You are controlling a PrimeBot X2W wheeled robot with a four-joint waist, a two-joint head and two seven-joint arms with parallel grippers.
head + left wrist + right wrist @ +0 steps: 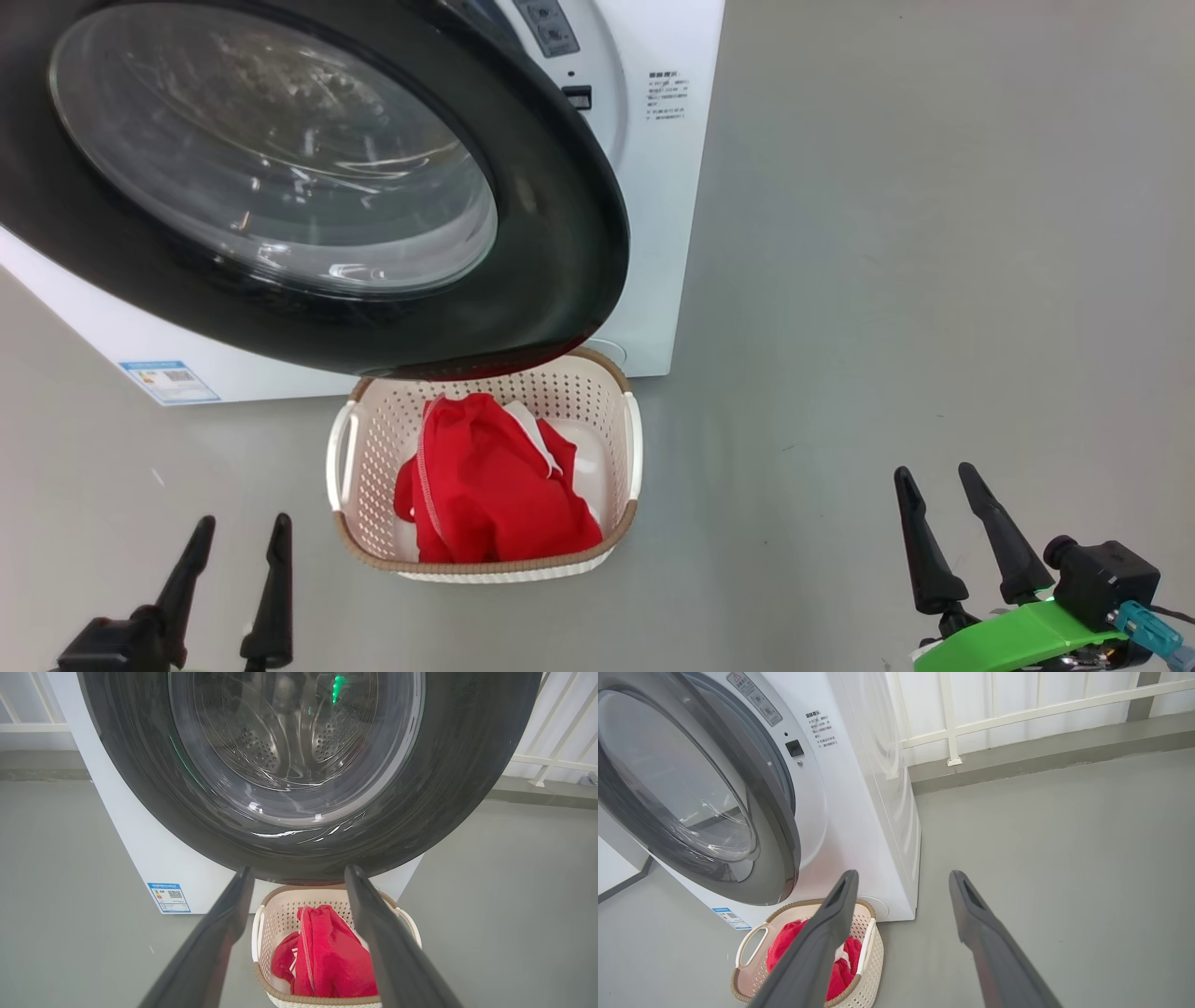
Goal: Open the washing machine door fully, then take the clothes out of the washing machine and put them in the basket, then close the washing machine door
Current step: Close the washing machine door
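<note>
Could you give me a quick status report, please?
Left gripper open, right gripper open, both empty. Clothes in basket. Washing machine door ajar, not yet shut. Basket sits below door's lower edge.

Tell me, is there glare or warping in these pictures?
Head view: even light, glare streaks on the door glass, and the clothes tint its lower ring red. Left wrist view: a green glint in the glass; the near fingers look soft. Right wrist view: the wide lens bows the machine edges.

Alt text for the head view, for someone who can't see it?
Red clothes lie in the cream basket on the floor, below the ajar washing machine door. The left tool and right tool sit open and empty at the bottom corners.
</note>
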